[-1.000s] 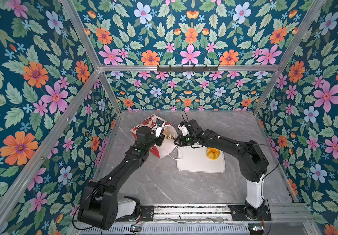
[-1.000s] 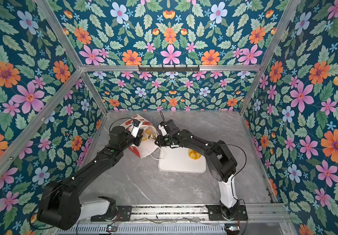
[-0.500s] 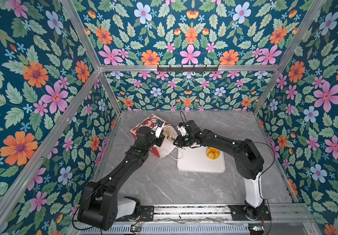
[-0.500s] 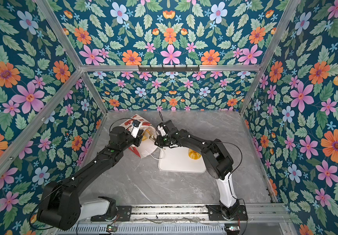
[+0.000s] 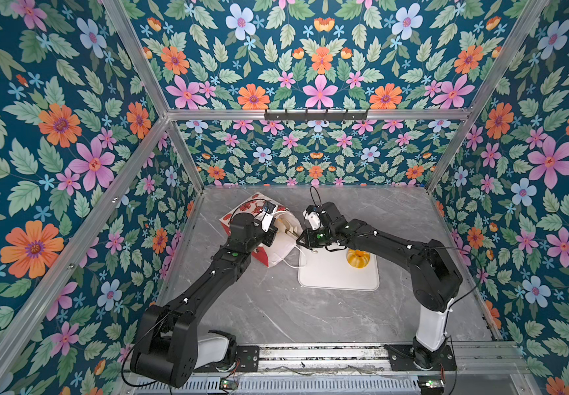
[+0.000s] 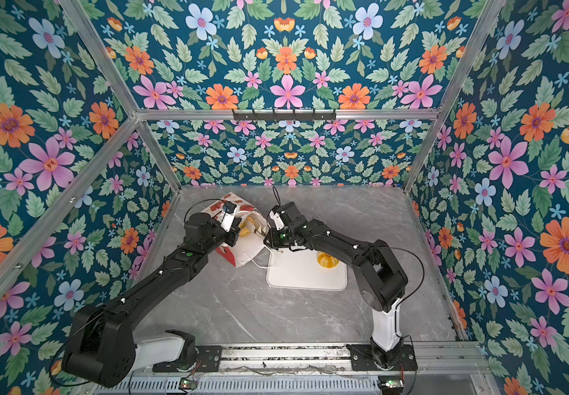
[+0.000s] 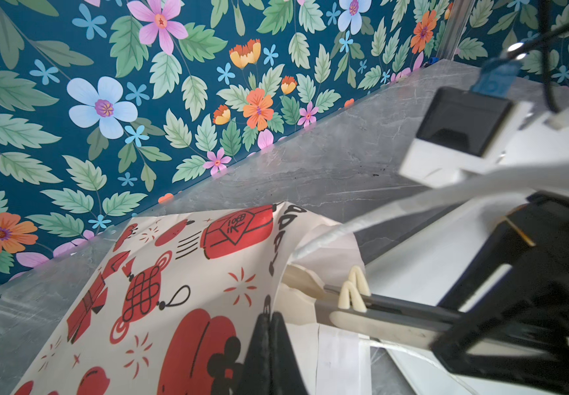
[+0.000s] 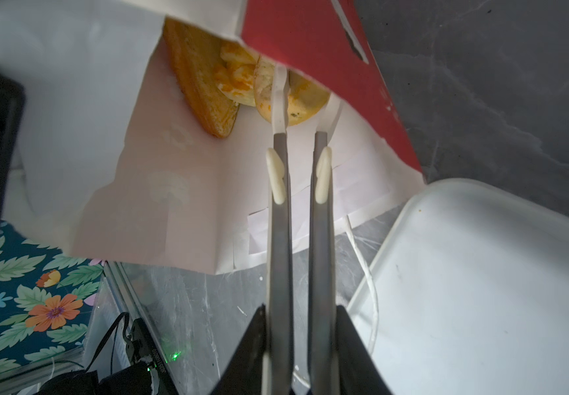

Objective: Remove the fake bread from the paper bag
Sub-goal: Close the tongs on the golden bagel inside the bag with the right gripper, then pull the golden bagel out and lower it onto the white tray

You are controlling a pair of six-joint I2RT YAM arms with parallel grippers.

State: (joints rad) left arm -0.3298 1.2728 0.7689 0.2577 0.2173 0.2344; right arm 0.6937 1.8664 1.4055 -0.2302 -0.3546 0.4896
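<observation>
Top views are both showing the grey table (image 5: 276,307) carrying a white tray (image 5: 338,278). The paper bag (image 5: 278,254) is lying on its side just beside the tray, mouth facing it. My left gripper (image 7: 269,328) is pinching the bag's rim, fingers pressed together on the paper. My right gripper (image 8: 307,95) is holding metal tongs that reach into the mouth, their arms narrowly apart, tips at a round bun (image 8: 296,111); whether they are gripping it I cannot tell. A triangular slice (image 8: 204,85) is lying beside the bun inside the bag. One orange pastry (image 5: 357,258) is sitting on the tray.
</observation>
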